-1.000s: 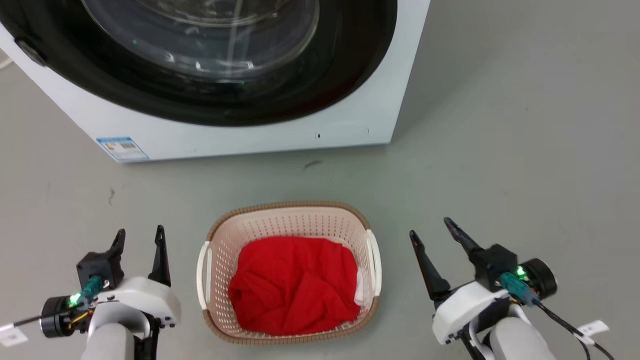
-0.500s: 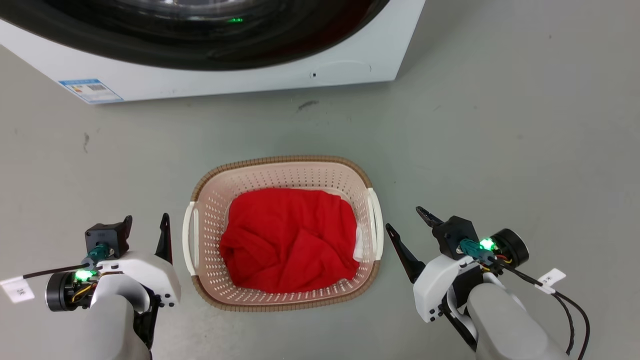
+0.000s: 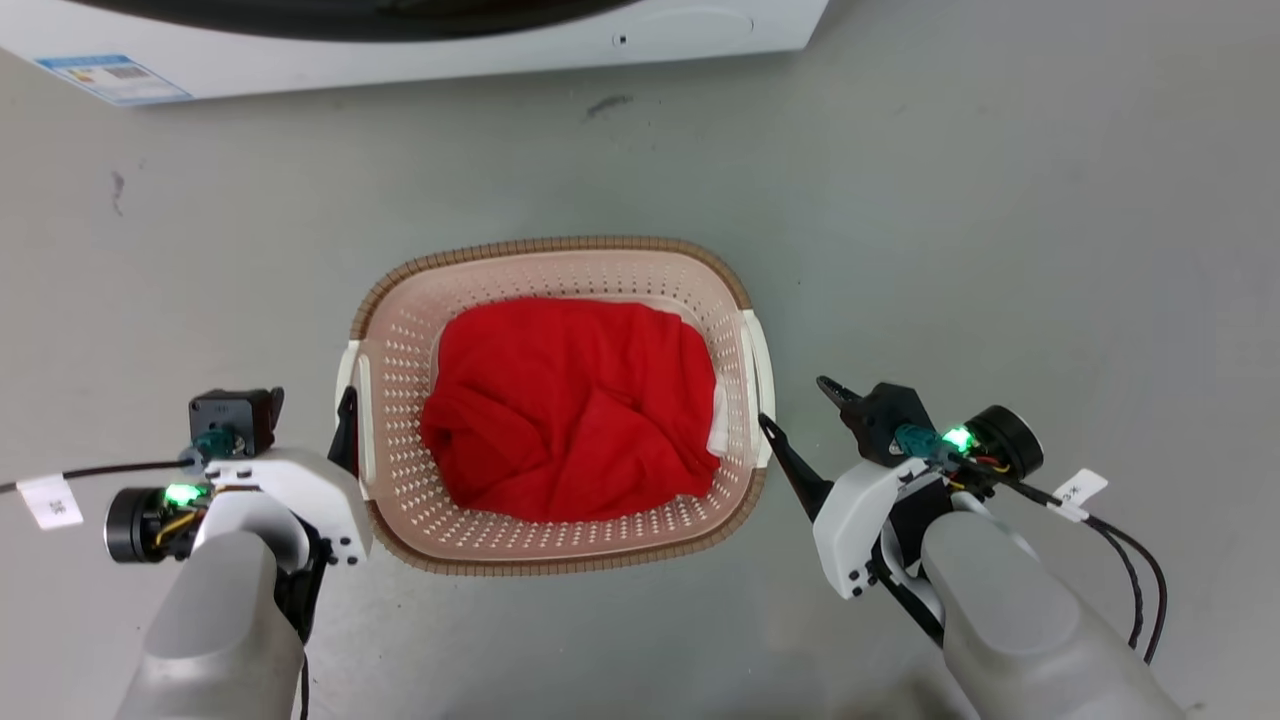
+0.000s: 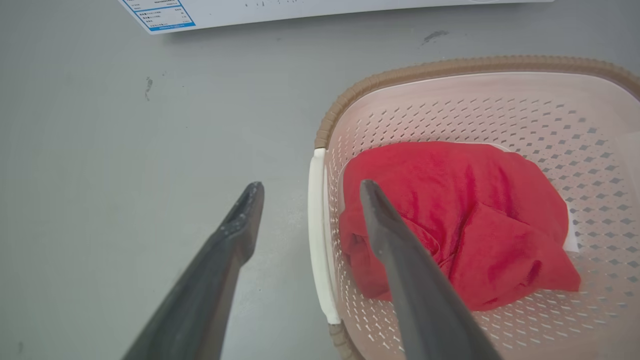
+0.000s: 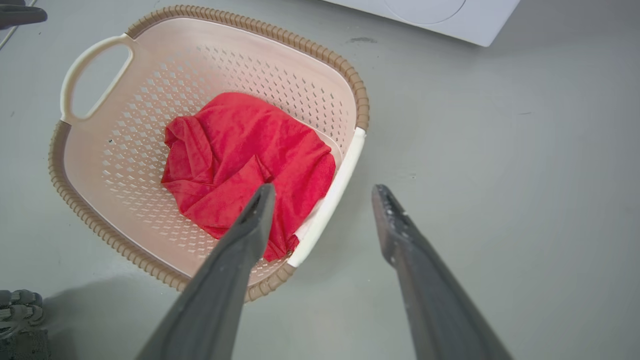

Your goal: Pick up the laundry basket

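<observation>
**Head view:** The basket (image 3: 560, 268) stands on the floor (image 3: 900, 200) at frame centre with one red cloth (image 3: 570, 410) inside. It should be light. The perforated plastic is likely stiff enough to hold its shape but may flex if raised from one side. The white handles are the places to grip, both at once. The left gripper (image 3: 312, 400) at lower left has its inner finger beside the left handle (image 3: 358, 375). The right gripper (image 3: 792, 400) at lower right has its fingers spread, the inner tip by the right handle (image 3: 762, 360). I cannot tell whether either touches.

**Left wrist view:** The left gripper's (image 4: 311, 184) fingers are apart and straddle the left handle (image 4: 316, 240), one over the floor and one over the cloth.

**Right wrist view:** The right gripper (image 5: 324, 187) is likewise spread. The right handle (image 5: 330, 200) runs between its tips, nothing clamped. Smooth plastic may slip on thin fingers.
</observation>
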`<state>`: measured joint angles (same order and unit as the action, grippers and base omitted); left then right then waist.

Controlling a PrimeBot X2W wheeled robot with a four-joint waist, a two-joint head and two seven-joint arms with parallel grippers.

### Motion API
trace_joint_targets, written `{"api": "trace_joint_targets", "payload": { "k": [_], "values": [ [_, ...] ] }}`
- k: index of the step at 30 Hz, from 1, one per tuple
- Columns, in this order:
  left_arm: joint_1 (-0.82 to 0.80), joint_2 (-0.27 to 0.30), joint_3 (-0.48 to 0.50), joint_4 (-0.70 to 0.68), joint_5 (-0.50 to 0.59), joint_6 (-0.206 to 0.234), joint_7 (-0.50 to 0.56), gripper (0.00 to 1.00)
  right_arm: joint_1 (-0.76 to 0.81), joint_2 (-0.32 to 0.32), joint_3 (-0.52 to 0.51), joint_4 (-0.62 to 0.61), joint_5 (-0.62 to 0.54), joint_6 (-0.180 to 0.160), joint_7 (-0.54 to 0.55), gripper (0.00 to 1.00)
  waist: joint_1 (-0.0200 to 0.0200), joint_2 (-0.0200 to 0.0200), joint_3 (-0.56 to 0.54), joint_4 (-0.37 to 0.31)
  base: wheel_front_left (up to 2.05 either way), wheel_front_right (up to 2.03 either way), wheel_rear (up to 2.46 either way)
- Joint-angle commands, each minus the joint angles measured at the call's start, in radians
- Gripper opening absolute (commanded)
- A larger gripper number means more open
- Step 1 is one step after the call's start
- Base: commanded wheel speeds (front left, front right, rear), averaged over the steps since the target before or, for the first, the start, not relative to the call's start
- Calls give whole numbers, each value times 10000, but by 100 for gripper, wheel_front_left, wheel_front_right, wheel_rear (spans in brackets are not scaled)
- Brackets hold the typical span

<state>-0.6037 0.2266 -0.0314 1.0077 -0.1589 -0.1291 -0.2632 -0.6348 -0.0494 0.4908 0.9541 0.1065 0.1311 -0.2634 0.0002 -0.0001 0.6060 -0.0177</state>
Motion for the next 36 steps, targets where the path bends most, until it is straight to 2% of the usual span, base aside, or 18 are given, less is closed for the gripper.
{"api": "trace_joint_targets", "payload": {
  "k": [1,15,31,32,33,34,36],
  "values": [
    [-229,82,-88,90,-37,-16,-24,100,-241,-16,65,77,116,-7,-21,100,-2,1,277,-40,0,0,0],
    [-1727,107,-852,1459,-405,-17,-24,100,-1563,-15,1157,1077,1309,-7,-21,100,-2,1,1887,26,0,0,0],
    [-2474,89,-1148,1345,-460,-17,-24,100,-2559,-20,1109,1528,1344,-11,-21,100,-2,1,2980,133,0,0,0],
    [-2521,65,-1159,1341,-452,-4,-24,56,-2600,-20,1106,1529,1332,-11,-21,90,-2,1,3005,138,0,0,0],
    [-2558,47,-1177,1335,-410,23,-24,0,-2642,-23,1095,1529,1312,-13,-21,11,-2,1,3026,144,0,0,0],
    [-2580,12,-1221,1350,-376,19,-24,0,-2669,-29,1092,1524,1297,-13,-21,0,-2,1,3040,150,0,0,0],
    [-2635,-33,-1284,1339,-323,14,-24,0,-2648,-39,1170,1568,1356,-10,-13,0,-2,1,3045,181,0,0,0]
  ]
}}
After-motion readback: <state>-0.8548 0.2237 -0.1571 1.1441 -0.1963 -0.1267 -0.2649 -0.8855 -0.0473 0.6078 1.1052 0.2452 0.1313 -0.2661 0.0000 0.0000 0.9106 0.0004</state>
